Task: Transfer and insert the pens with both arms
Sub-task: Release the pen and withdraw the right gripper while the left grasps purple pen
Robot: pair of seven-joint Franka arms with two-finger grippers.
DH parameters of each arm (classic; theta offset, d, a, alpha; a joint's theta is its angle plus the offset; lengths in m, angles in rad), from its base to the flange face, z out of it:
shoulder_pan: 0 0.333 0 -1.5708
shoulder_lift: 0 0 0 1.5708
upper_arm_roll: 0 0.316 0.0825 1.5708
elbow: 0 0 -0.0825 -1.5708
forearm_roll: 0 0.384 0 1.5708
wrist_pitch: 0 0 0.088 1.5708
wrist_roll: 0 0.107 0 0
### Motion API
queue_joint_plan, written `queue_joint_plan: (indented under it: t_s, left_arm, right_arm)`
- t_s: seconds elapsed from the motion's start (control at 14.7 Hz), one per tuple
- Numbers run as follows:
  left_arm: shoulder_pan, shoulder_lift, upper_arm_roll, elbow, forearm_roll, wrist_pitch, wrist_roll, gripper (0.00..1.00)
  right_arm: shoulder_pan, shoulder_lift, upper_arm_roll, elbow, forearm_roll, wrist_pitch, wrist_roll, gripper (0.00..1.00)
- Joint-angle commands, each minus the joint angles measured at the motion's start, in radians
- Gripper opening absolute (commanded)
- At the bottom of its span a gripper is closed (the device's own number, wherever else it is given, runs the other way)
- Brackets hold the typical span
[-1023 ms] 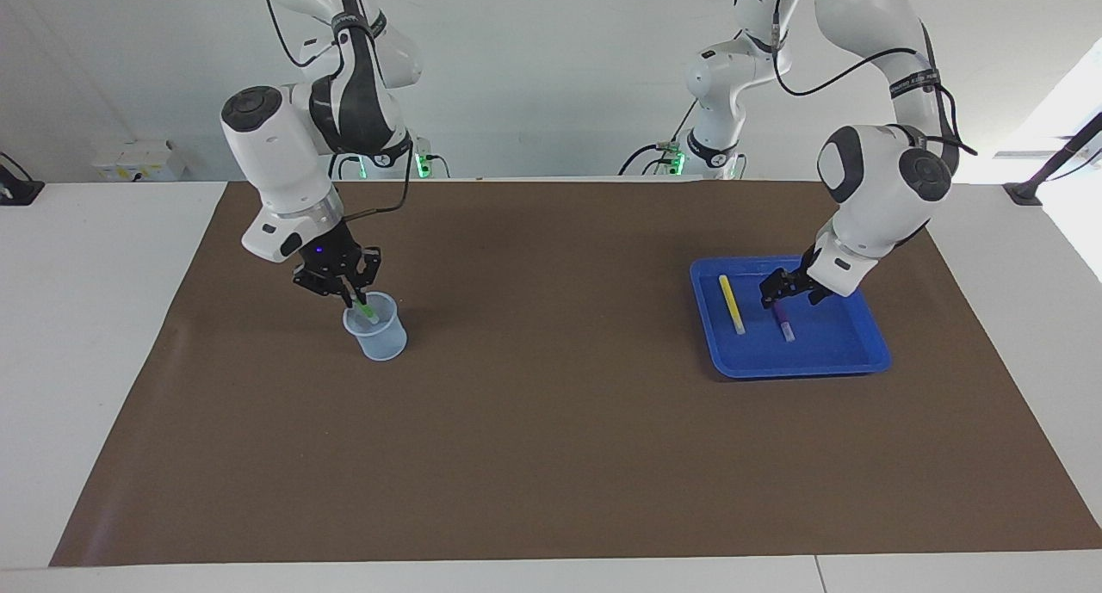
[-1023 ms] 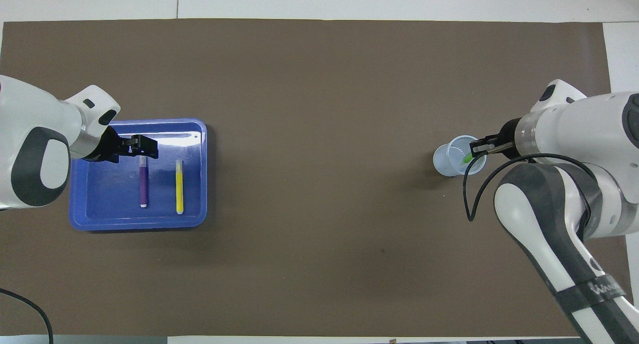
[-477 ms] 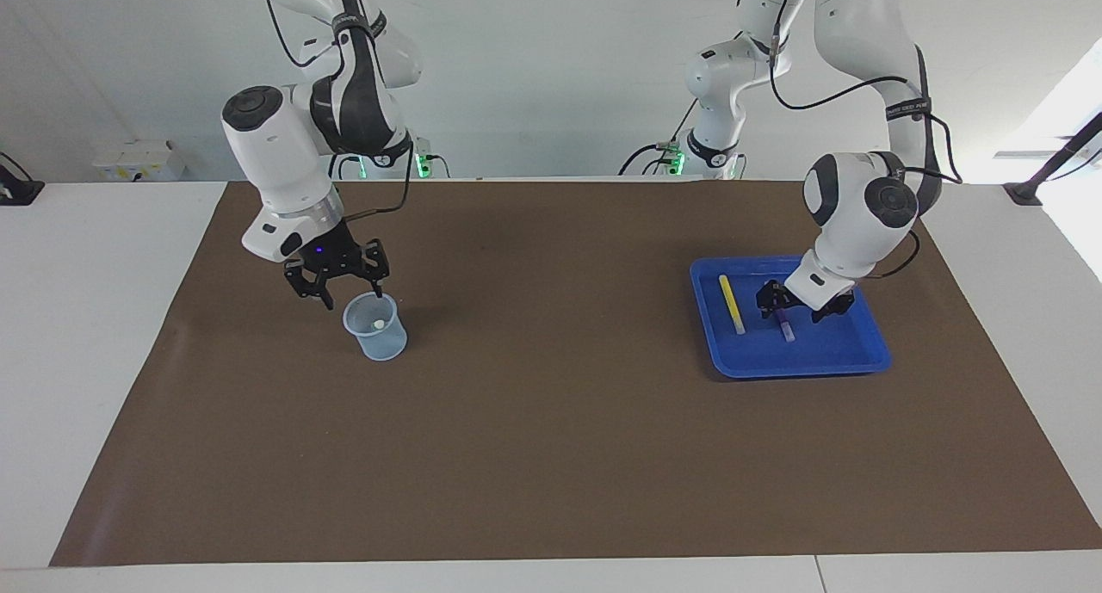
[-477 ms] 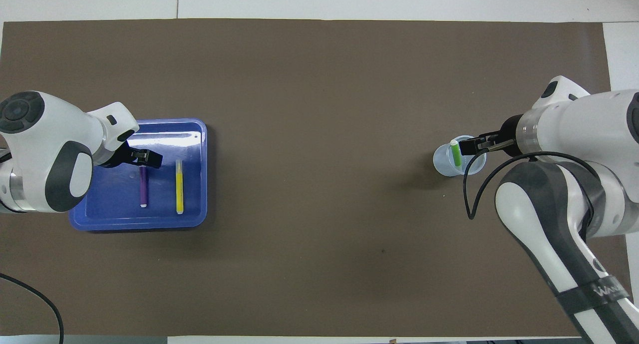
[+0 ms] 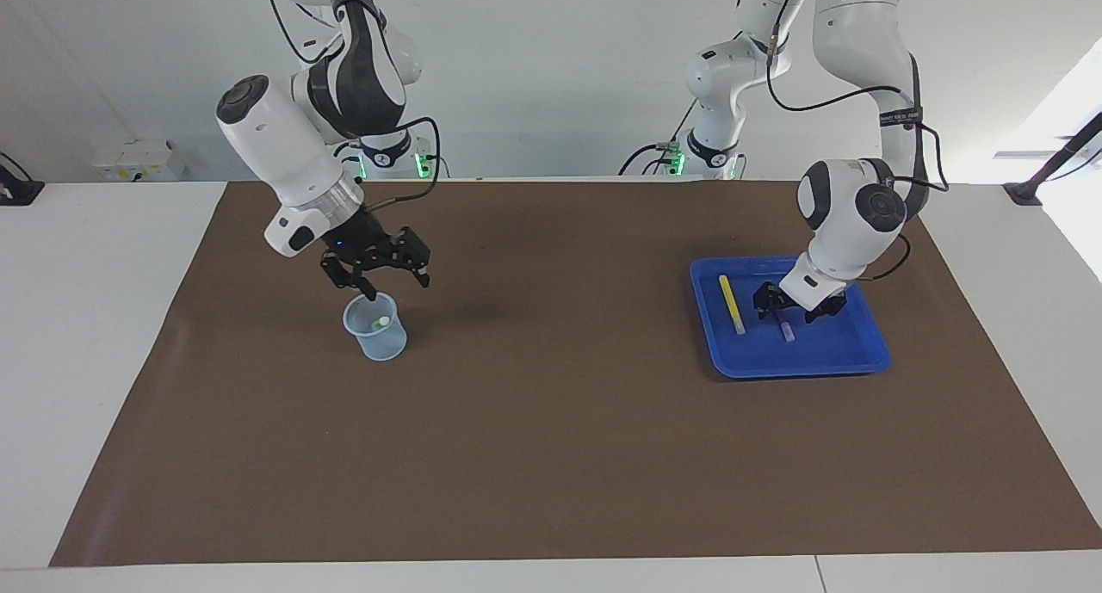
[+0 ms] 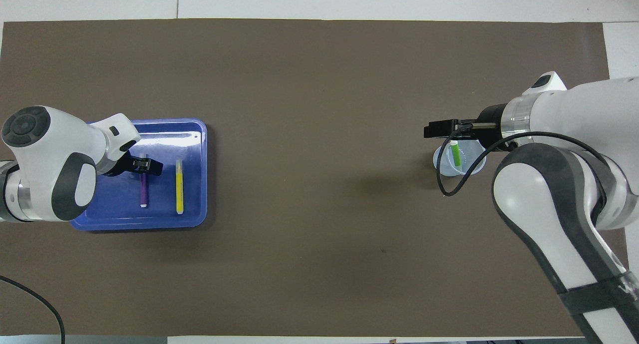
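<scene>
left claw [image 5: 788, 307] lowered over cap end of purple marker pen [image 6: 143, 188] in blue plastic tray [image 5: 801, 365], fingers spread, nothing gripped. risk judged: pen rolled or nudged toward yellow marker pen [image 5: 732, 304] if closed off-centre. right claw [image 5: 385, 273] spread wide, empty, above clear plastic cup [image 5: 376, 328] holding green marker pen [image 6: 455, 153]; cup could be tipped if rim clipped.

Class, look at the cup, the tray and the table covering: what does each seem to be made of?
Cup: probably thin translucent plastic; the green pen shows through it.
Tray: glossy blue plastic, likely; its floor reflects light.
Covering: matte brown paper or similar sheet, flat, no shine.
</scene>
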Motion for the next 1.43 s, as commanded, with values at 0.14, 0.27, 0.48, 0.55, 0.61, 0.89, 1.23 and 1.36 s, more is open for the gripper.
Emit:
queue_joint_plan:
  t_s: [0.14, 0.27, 0.48, 0.55, 0.61, 0.89, 1.23, 1.36]
  left_arm:
    - [0.016, -0.034, -0.007, -0.060, 0.020, 0.059, -0.084, 0.89]
    - [0.006, -0.030, -0.007, -0.060, 0.018, 0.074, -0.109, 0.88]
    - [0.004, -0.027, -0.009, -0.061, 0.018, 0.074, -0.106, 0.73]
    - [0.004, -0.027, -0.007, -0.063, 0.018, 0.074, -0.106, 0.66]
    - [0.004, -0.029, -0.007, -0.063, 0.018, 0.073, -0.106, 0.58]
    - [0.004, -0.029, -0.007, -0.063, 0.020, 0.068, -0.108, 0.18]
    - [0.004, -0.026, -0.007, -0.057, 0.018, 0.064, -0.106, 0.00]
    - [0.007, -0.023, -0.009, -0.047, 0.018, 0.056, -0.108, 0.00]
  right_arm:
    - [0.087, 0.010, 0.002, 0.012, 0.123, 0.040, 0.249, 1.00]
    - [0.103, 0.010, 0.002, 0.013, 0.165, 0.042, 0.266, 1.00]
    - [0.114, 0.005, 0.002, 0.012, 0.375, 0.053, 0.266, 1.00]
    - [0.122, 0.005, 0.002, 0.012, 0.384, 0.051, 0.266, 1.00]
    - [0.123, 0.004, 0.002, 0.010, 0.387, 0.048, 0.266, 1.00]
    - [0.159, -0.001, 0.002, 0.004, 0.389, 0.053, 0.269, 1.00]
    - [0.160, -0.001, 0.002, 0.001, 0.392, 0.053, 0.275, 1.00]
    - [0.159, -0.001, 0.002, 0.001, 0.425, 0.053, 0.278, 1.00]
